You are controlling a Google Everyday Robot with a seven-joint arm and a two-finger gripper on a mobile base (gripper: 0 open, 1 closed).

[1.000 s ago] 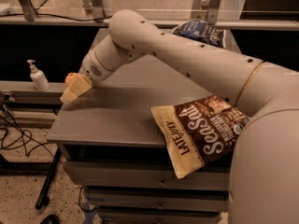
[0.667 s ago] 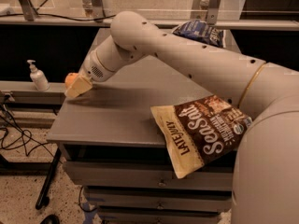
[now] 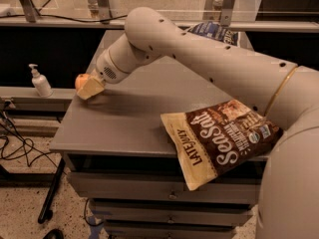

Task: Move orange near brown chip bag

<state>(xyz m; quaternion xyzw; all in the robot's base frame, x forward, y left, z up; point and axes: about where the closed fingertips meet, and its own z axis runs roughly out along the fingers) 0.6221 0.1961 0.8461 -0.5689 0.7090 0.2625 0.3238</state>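
The orange (image 3: 80, 79) is small and round, and sits between the cream fingers (image 3: 93, 88) of my gripper (image 3: 85, 85). The gripper is shut on it and holds it just above the left edge of the grey table (image 3: 124, 123). The brown chip bag (image 3: 224, 139), cream and dark brown with "Sea Salt" and "LATE JULY" lettering, lies flat at the table's front right corner and hangs over the front edge. The orange is well to the left of the bag, about a bag's length away. My arm (image 3: 199, 54) reaches across the back of the table.
A dark blue chip bag (image 3: 215, 33) lies at the table's back right, partly behind my arm. A white pump bottle (image 3: 40, 81) stands on a low ledge to the left. Cables (image 3: 15, 148) lie on the floor at left. Drawers sit under the tabletop.
The gripper with the orange has moved slightly to the right, towards the table. The brown chip bag has not moved.
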